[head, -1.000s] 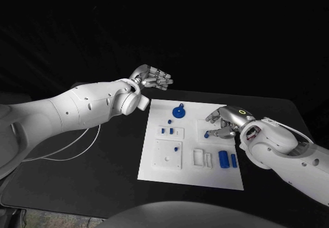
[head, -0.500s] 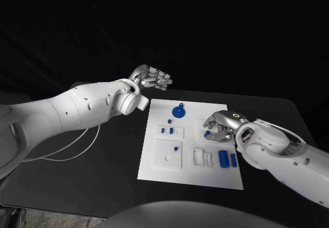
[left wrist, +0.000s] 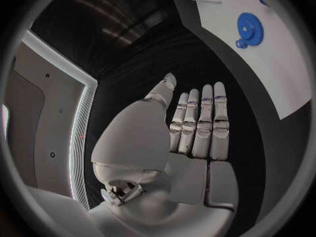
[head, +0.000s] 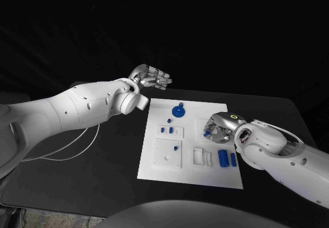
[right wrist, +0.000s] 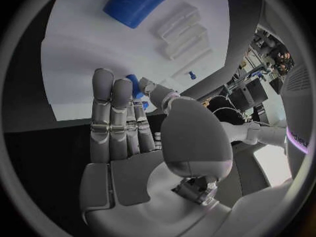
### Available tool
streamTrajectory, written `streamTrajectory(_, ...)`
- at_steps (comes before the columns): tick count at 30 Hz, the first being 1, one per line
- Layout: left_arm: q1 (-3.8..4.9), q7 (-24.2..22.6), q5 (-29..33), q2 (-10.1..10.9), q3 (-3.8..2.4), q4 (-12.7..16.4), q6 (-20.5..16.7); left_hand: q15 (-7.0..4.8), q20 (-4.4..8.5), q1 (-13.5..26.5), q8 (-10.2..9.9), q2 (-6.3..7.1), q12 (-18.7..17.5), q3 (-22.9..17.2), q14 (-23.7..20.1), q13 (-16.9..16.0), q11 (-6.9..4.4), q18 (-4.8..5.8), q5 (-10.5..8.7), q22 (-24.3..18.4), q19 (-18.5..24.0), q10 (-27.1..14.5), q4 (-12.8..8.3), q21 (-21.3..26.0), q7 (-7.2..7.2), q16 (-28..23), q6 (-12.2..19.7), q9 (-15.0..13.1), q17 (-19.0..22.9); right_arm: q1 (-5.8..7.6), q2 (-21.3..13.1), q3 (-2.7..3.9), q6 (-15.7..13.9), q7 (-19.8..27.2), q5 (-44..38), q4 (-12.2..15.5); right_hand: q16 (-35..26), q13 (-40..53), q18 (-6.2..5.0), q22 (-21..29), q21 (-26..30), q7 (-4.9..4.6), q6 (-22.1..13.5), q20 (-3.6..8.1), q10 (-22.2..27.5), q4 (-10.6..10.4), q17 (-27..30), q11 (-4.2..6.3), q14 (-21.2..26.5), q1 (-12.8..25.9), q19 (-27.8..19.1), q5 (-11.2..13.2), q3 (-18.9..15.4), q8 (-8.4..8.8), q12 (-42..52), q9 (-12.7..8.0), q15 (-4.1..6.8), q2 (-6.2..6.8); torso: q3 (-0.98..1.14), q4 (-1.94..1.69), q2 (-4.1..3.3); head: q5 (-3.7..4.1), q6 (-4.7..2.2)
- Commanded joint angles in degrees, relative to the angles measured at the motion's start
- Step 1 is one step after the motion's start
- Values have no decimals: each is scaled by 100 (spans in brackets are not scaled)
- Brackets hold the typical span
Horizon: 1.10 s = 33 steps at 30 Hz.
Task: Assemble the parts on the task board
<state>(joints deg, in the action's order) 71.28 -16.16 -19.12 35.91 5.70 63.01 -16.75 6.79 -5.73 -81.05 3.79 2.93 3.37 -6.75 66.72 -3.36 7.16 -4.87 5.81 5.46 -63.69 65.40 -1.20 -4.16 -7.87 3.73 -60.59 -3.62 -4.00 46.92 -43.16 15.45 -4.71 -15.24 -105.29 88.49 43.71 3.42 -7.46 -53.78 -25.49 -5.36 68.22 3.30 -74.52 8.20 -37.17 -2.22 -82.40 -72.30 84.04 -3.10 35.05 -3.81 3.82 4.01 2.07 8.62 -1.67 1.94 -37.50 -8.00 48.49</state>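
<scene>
While the left hand [head: 152, 77] hangs unchanged above the table's far edge in the upper middle of the frame, the right hand [head: 220, 128] has slid further in over the flat white rectangular task board [head: 168, 172] than a second ago, the small blue part [head: 206, 135] it was hovering beside now between its thumb and fingertips. In the right wrist view its fingers [right wrist: 112, 110] are curled toward the thumb and close together, the thumb tip next to a small blue peg [right wrist: 135, 85]; whether it pinches that peg I cannot tell. The left hand's fingers [left wrist: 200, 121] are extended side by side, holding nothing. A blue round gear-like disc [head: 178, 112] sits near the board's upper edge, and two blue cylinders [head: 227, 159] lie at its right side, just beside the right forearm. Bare black table [head: 102, 175] lies to the board's left and below
</scene>
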Motion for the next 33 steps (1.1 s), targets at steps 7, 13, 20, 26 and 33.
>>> streamTrajectory(7,1,-31,28,-4,-4,1,61,0,-22,7,-14,-51,0,19,-49,-5,-5,-12,-7,-14,2,-20,7,-26,15,-24,-15,-5,5,-34,38,-19,-296,-44,-219,6,12,27,38,-78,-80,67,318,123,-329,152,-34,104,-20,-29,206,33,144,3,-20,50,113,-269,-1,3,0,0,22)
streamTrajectory(13,1,-31,28,-5,-4,-4,63,0,-22,7,-14,-51,0,19,-49,-5,-5,-12,-7,-14,2,-20,7,-26,15,-24,-15,-5,5,-39,38,-19,-502,-94,-180,38,-32,37,55,-163,-170,97,409,164,-444,308,-48,137,-67,137,207,21,340,7,-17,113,150,-277,-1,0,3,10,26)
streamTrajectory(20,1,-33,28,-11,-4,-43,76,0,-22,7,-14,-51,0,19,-49,-5,-5,-12,-7,-14,2,-20,7,-26,15,-24,-15,-5,5,-38,-66,89,-482,-90,277,213,-72,39,47,-196,-195,106,430,181,-479,380,-42,146,-87,210,206,12,428,9,-19,178,169,-283,-2,1,8,-5,27)
streamTrajectory(26,1,-41,28,-30,-3,-126,82,0,-23,7,-15,-49,0,17,-50,-5,-6,-11,-8,-24,5,-18,9,-26,16,-24,-20,-5,5,-24,-182,335,-391,-69,801,568,-85,42,44,-206,-180,108,431,186,-486,418,-41,147,-89,238,199,2,438,9,-17,211,177,-301,-5,6,10,-34,29)
streamTrajectory(33,-8,-46,28,-71,-3,-209,86,0,-23,7,-15,-49,0,17,-50,-5,-6,-11,-8,-24,5,-18,9,-26,16,-24,-20,-5,5,-10,-101,417,-243,-31,1015,925,-88,42,45,-210,-149,108,421,195,-487,452,-45,148,-90,253,193,-4,414,11,-18,238,184,-334,-17,9,28,-92,45)
